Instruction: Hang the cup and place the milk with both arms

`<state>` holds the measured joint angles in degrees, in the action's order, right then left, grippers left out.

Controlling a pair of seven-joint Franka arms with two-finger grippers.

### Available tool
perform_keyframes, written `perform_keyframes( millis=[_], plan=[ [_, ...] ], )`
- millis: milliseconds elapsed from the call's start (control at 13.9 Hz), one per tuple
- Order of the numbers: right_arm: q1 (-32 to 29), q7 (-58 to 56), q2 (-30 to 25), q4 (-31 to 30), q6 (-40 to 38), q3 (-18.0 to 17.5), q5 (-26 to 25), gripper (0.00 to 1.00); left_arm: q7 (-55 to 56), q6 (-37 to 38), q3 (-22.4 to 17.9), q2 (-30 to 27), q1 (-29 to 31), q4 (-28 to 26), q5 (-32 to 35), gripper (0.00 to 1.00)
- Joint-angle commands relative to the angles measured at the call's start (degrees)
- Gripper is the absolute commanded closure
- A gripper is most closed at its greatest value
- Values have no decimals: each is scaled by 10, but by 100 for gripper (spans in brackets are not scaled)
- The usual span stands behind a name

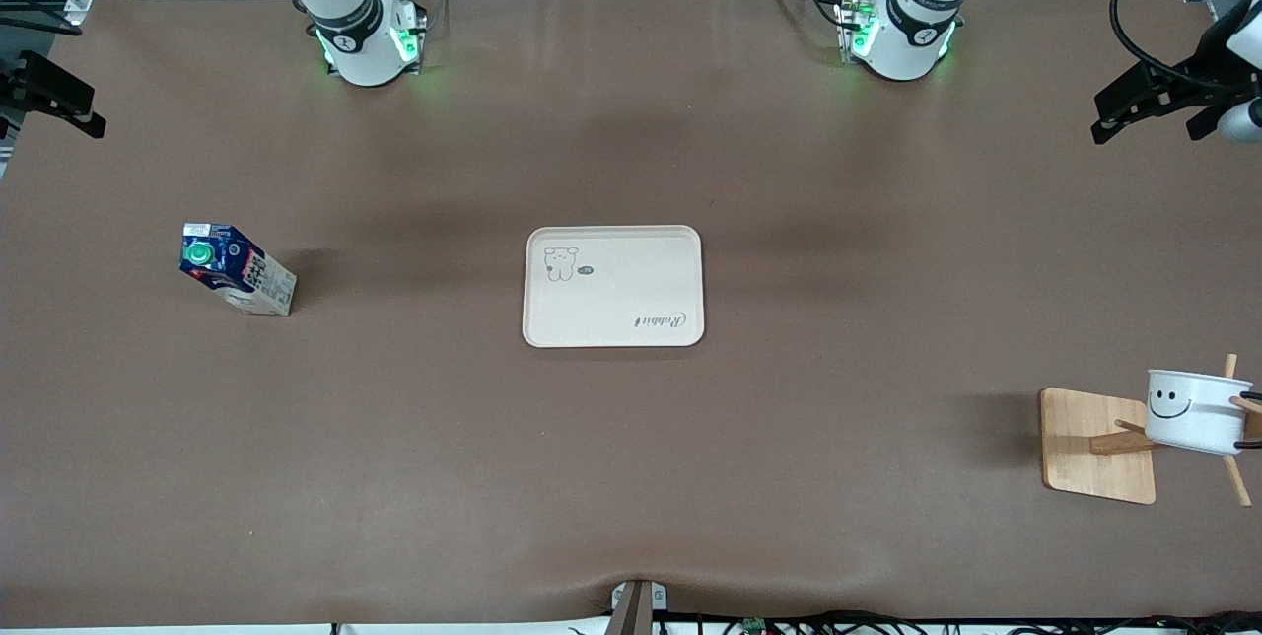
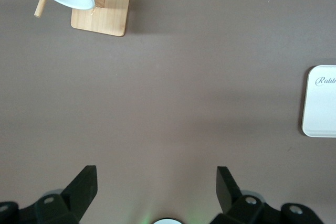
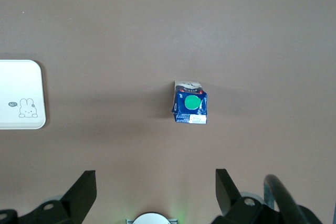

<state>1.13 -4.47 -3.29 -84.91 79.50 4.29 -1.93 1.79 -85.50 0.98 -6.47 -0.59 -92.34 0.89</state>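
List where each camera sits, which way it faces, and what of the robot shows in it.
Front view: high across the table, facing both bases; milk, tray, cup on its rack.
Left wrist view: looks down past the open left gripper at cup and rack.
Right wrist view: looks down past the open right gripper at the milk.
Both wrist views share the tray.

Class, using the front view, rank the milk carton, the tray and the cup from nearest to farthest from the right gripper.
The right gripper hangs open over the table edge at the right arm's end.
1. Milk carton: standing at that same end of the table.
2. Tray: lying at mid-table.
3. Cup: on the wooden rack at the left arm's end, nearer the front camera than the tray.
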Motion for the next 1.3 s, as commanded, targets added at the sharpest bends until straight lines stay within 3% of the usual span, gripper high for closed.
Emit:
perform_keyframes(
  millis=[0, 1226],
  plan=[
    [-5, -6, -21, -23, 10, -2, 11, 0, -39, -1, -5, 4, 19, 8, -15, 0],
    [-5, 1, -18, -22, 10, -33, 10, 0, 9, 17, 12, 5, 14, 13, -14, 0]
  ],
)
